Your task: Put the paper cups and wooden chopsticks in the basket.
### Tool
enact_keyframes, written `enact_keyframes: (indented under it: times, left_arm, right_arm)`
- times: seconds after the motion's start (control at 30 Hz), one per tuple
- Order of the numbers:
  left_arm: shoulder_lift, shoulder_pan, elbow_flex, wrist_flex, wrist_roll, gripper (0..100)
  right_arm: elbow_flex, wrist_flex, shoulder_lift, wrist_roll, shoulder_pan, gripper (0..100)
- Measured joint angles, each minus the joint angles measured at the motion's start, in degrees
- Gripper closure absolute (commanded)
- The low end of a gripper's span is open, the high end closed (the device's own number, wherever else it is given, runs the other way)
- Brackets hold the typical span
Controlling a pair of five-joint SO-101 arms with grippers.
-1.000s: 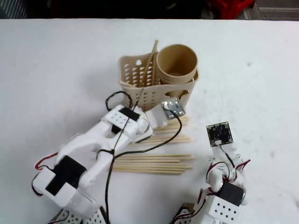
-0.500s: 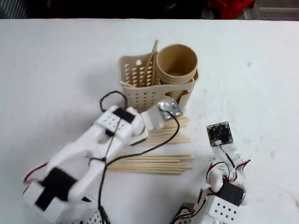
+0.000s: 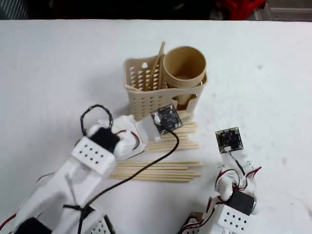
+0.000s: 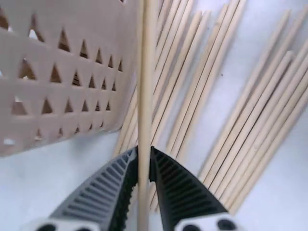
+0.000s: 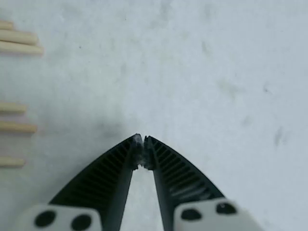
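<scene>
1. The white table [image 3: 53, 73] has wide bare stretches to the left, to the right and behind the basket [image 3: 146, 100]. Its far edge runs along the top of the high view. The basket stands near the middle.
2. In the high view, the paper cups [image 3: 184, 66] sit nested in the basket's right compartment. A few standing chopsticks [image 3: 159, 61] lean in the perforated left compartment.
3. The loose chopsticks [image 3: 161, 170] lie flat in two bundles between the basket and the arm bases. The upper bundle is just beside the basket's foot.
4. The left arm [image 3: 92, 151] stretches diagonally from the near-left corner towards the basket's front wall, with its wrist board [image 3: 165, 118] just in front of that wall.
5. The left gripper [image 4: 143, 153] clamps a single held chopstick [image 4: 146, 72], which runs up alongside the perforated wall.
6. The right arm [image 3: 234, 195] is folded near the table's near edge, to the right of the bundles. The right gripper [image 5: 140, 140] points at bare table, its jaws closed tip to tip with nothing between them.
7. The frame edge cuts off the held chopstick's far end, and whether the stick touches the basket wall cannot be told.
8. The frame also cuts off the left arm's base. The nested cups cannot be counted.
</scene>
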Motion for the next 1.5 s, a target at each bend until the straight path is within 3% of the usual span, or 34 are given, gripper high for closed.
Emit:
enact_keyframes:
  times: [0.8,0.93,1.17,1.3,1.5]
  left_arm:
    - [-24.4,0.0,-2.5,11.0,2.8,98]
    - [-25.6,3.3,-0.6,11.6,2.8,98]
    - [-25.8,6.1,18.2,-1.8,2.8,97]
    - [-25.6,6.2,19.7,-3.3,2.8,90]
    - [-16.1,6.2,19.5,-6.6,2.8,90]
  right_arm:
    - [0.0,0.0,0.0,0.0,0.0,98.1]
    - [0.0,0.0,0.0,0.0,0.0,98.1]
    - [0.0,0.0,0.0,0.0,0.0,98.1]
    - [0.0,0.0,0.0,0.0,0.0,98.1]
    - [0.0,-1.0,0.0,0.0,0.2,98.1]
